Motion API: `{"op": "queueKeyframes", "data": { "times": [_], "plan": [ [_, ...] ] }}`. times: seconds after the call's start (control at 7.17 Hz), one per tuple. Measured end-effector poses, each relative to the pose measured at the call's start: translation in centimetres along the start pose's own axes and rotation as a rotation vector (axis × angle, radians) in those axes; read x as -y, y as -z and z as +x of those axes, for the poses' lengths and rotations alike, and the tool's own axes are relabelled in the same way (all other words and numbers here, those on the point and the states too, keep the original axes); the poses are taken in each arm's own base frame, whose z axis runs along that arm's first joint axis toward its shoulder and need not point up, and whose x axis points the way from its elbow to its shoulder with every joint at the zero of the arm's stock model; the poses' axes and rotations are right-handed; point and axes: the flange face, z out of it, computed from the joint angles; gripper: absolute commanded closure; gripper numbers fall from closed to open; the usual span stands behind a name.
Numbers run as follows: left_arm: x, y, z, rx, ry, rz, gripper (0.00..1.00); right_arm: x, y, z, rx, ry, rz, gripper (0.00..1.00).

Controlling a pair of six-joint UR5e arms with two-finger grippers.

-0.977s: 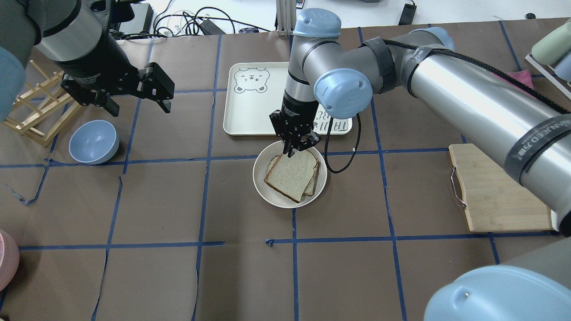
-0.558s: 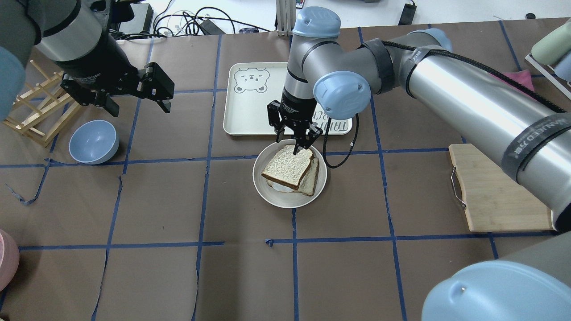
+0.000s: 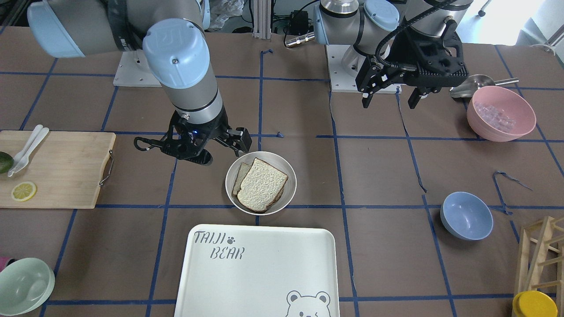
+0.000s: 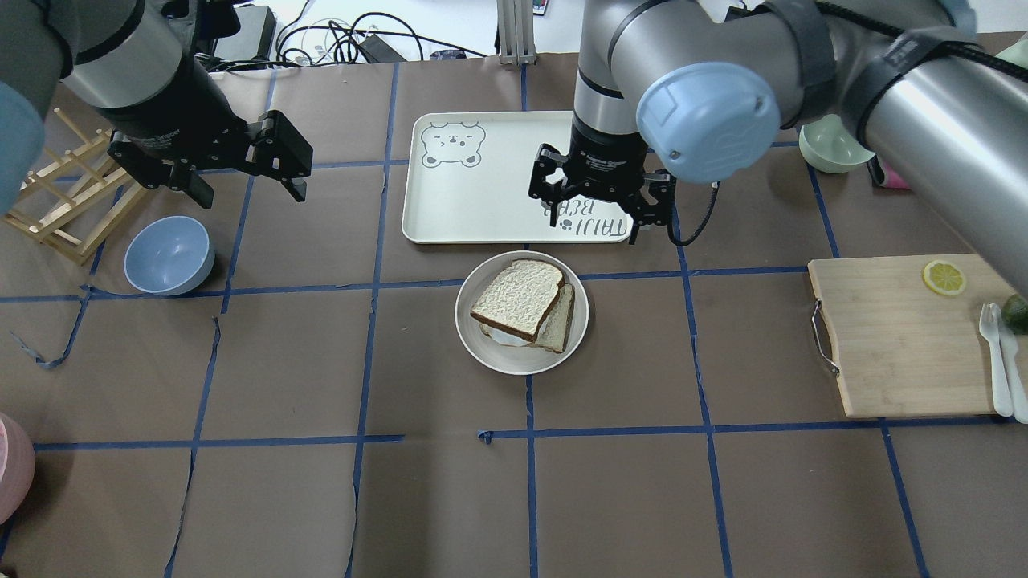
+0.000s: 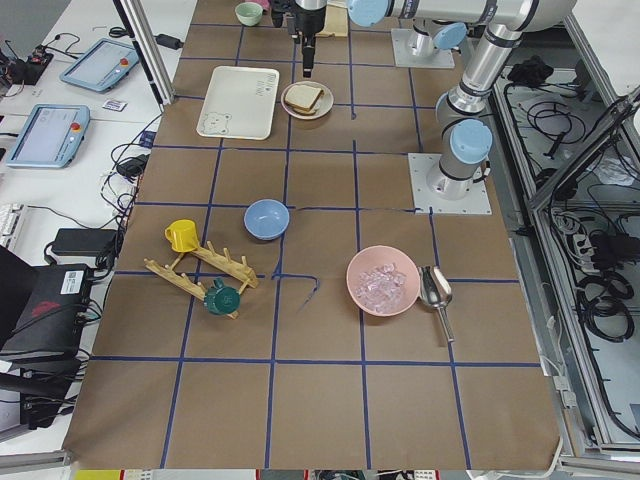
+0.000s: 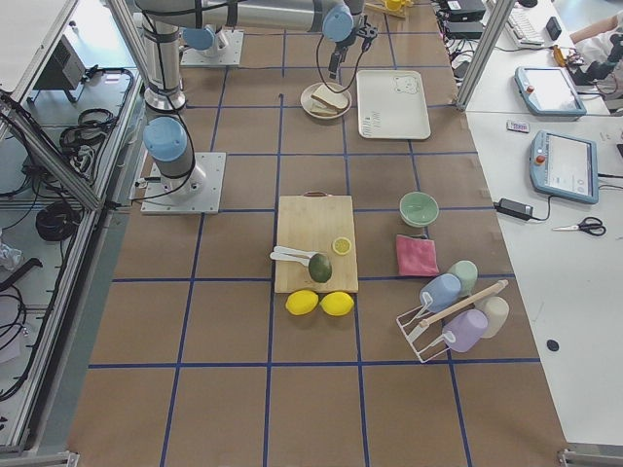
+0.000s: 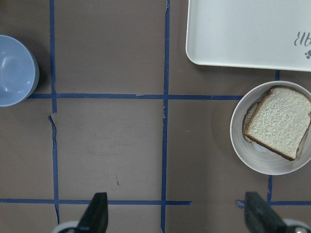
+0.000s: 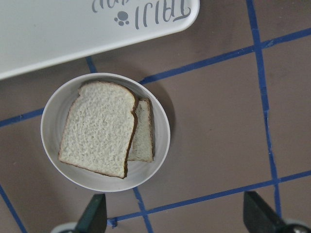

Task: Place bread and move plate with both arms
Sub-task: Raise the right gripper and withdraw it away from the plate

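Observation:
The bread [image 4: 518,297] lies flat on the plate [image 4: 514,365], on top of a second slice that sticks out at its right. Both also show in the front view (bread [image 3: 263,185], plate [image 3: 288,198]), the left wrist view (bread [image 7: 279,121], plate [image 7: 252,158]) and the right wrist view (bread [image 8: 99,128], plate [image 8: 56,114]). My right gripper [image 4: 598,225] is open and empty. It hangs above the tray's near edge, just beyond the plate [image 3: 198,152] [image 8: 175,221]. My left gripper [image 4: 250,194] is open and empty, high and far to the plate's left [image 3: 390,103] [image 7: 177,218].
A white bear-print tray [image 4: 466,193] lies just behind the plate. A blue bowl [image 4: 169,255] and a wooden rack [image 4: 64,201] stand at the left. A cutting board [image 4: 891,345] lies at the right, a green bowl [image 4: 831,144] behind it. A pink bowl [image 3: 501,113] is near the left arm's base.
My right gripper let go of the bread, which now rests on the lower slice. The gripper rose and moved right, over the tray's edge. The left arm has not moved.

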Motion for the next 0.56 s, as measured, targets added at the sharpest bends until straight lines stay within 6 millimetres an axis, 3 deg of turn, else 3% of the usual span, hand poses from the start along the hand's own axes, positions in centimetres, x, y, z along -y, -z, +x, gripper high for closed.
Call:
{"op": "queueKeyframes", "data": {
  "times": [0.28,0.56],
  "plan": [
    [0.5,-0.3,-0.1,0.002,0.002,-0.005,0.0,-0.4,4.2,6.1,-0.041,0.14,0.013,0.0],
    [1.4,-1.5,-0.1,0.001,0.01,-0.019,0.0,0.7,5.8,9.8,-0.026,0.216,0.014,0.0]
  ]
}}
